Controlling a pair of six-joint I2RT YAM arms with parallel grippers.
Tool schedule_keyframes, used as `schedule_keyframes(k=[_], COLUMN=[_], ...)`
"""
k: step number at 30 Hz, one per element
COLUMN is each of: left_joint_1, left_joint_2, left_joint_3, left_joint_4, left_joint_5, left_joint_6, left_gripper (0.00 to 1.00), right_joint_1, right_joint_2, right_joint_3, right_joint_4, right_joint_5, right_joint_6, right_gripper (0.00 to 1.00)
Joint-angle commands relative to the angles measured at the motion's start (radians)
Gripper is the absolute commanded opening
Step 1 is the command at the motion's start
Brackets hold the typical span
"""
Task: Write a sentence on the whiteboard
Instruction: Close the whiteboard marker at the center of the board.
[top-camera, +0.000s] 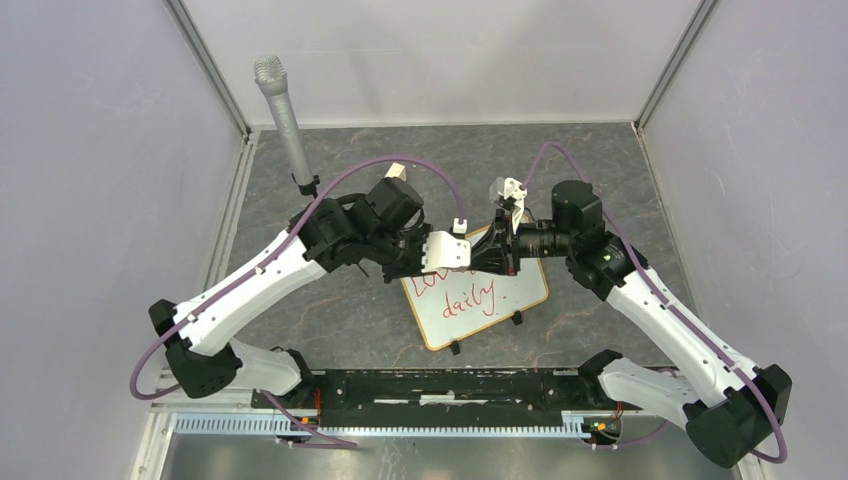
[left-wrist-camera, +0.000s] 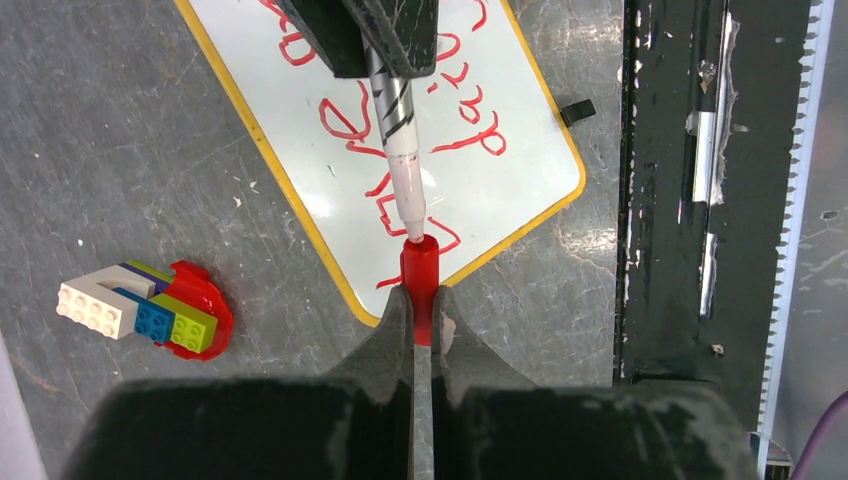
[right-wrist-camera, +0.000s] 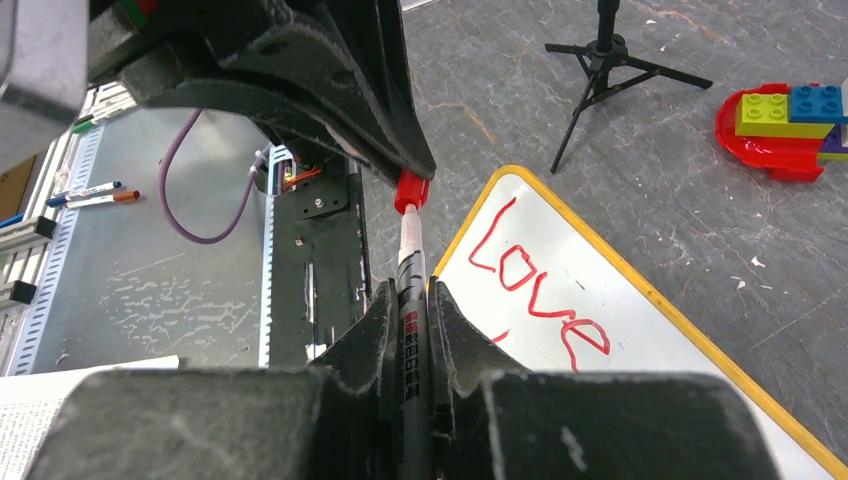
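The whiteboard (top-camera: 520, 290) lies tilted on the grey table, with the sentence (top-camera: 470, 298) in red cursive on it. "Love" (right-wrist-camera: 530, 280) reads plainly in the right wrist view. Above the middle of the board's far edge the two grippers meet tip to tip. My left gripper (left-wrist-camera: 421, 300) is shut on a red marker cap (left-wrist-camera: 420, 270). My right gripper (right-wrist-camera: 411, 295) is shut on the black and white marker (left-wrist-camera: 400, 150). The marker's pale tip sits at the cap's mouth, in line with it. In the top view the arms hide part of the first line.
A grey microphone-like rod (top-camera: 283, 115) stands on a small black tripod (right-wrist-camera: 605, 60) at the back left. A red piece with coloured toy bricks (left-wrist-camera: 150, 305) lies on the table beside the board. A black rail (top-camera: 440, 385) runs along the near edge, and spare markers (right-wrist-camera: 95, 195) lie beyond it.
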Motion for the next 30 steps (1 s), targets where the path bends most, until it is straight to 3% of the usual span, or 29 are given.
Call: schedule_keyframes(k=[1, 7, 20, 26, 30], left_joint_1=[-0.039, -0.041, -0.064, -0.04, 0.036], left_joint_2=[0.016, 0.058, 0.084, 0.094, 0.067], left_joint_3=[0.058, 0.111, 0.176, 0.215, 0.206], left_joint_4=[0.062, 0.068, 0.146, 0.154, 0.136], left_joint_5=[0.016, -0.022, 0.102, 0.172, 0.248], left_joint_6=[-0.047, -0.106, -0.229, -0.294, -0.291], left_gripper=[0.03, 0.02, 0.03, 0.2, 0.32], right_joint_1=[0.012, 0.017, 0.034, 0.022, -0.005], right_joint_2=[0.011, 0.014, 0.042, 0.036, 0.019], right_joint_3=[0.004, 0.006, -0.01, 0.005, 0.01], right_joint_4=[0.02, 0.007, 0.025, 0.027, 0.027], right_joint_5=[0.026, 0.045, 0.066, 0.036, 0.027], right_joint_6=[-0.019, -0.032, -0.018, -0.021, -0.027], right_gripper=[0.0, 0.0, 0.0, 0.0, 0.0])
